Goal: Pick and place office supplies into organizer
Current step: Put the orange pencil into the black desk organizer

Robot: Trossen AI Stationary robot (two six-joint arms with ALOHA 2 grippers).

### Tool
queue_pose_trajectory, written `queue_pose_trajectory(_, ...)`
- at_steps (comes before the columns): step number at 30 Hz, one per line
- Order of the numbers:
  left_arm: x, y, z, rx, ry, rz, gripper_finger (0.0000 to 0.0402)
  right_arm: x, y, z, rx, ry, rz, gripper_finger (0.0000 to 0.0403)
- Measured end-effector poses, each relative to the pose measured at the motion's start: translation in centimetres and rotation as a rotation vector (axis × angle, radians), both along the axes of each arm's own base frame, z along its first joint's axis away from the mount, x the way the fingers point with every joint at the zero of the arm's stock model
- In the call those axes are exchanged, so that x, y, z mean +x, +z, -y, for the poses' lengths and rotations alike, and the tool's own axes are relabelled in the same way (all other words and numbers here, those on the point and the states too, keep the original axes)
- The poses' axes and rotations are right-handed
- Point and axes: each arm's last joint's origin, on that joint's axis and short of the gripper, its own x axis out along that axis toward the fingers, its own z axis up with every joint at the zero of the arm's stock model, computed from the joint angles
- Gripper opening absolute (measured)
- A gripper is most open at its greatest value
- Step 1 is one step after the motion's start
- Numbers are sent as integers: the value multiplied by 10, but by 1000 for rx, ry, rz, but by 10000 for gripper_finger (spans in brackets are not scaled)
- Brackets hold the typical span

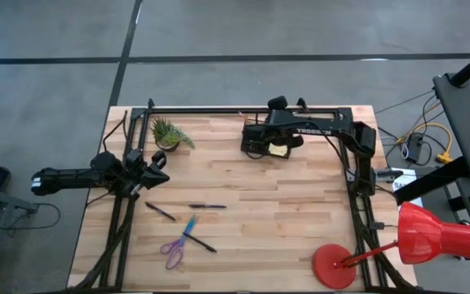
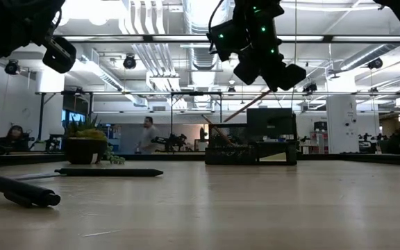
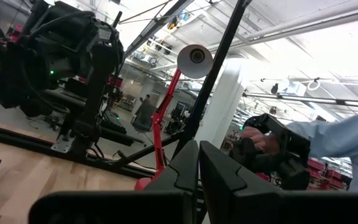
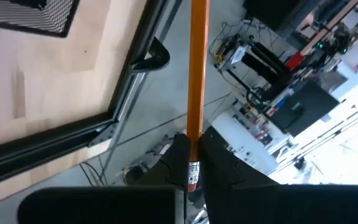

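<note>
Wooden planks ran under me, and nearest the front edge lay the purple-handled scissors (image 1: 173, 250) with a black pen (image 1: 189, 225) just beside them and two thin black pens (image 1: 207, 207) a little farther in. My left gripper (image 1: 158, 161) hung by the left edge, fingers pressed together on nothing. Toward the back edge my right gripper (image 4: 189, 163) hovered over the black organizer (image 1: 261, 144), pinched tight on an orange pencil (image 4: 196, 74).
</note>
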Motion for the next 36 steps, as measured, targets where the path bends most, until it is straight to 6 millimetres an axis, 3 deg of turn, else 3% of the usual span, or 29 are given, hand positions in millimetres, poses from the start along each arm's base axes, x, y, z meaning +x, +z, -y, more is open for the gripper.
queue_pose_trajectory(6,0,0,0,0,0,0,0,-1,-3,5,17,13,-44,13)
queue_pose_trajectory(18,0,0,0,0,0,0,0,9,-29,15,10,41,-176,13)
queue_pose_trajectory(25,0,0,0,0,0,0,0,21,-30,6,-31,110,-219,13)
queue_pose_trajectory(29,0,0,0,0,0,-2,0,26,-40,8,7,98,-225,13)
queue_pose_trajectory(36,0,0,0,0,0,0,0,38,-55,6,-110,124,-238,32)
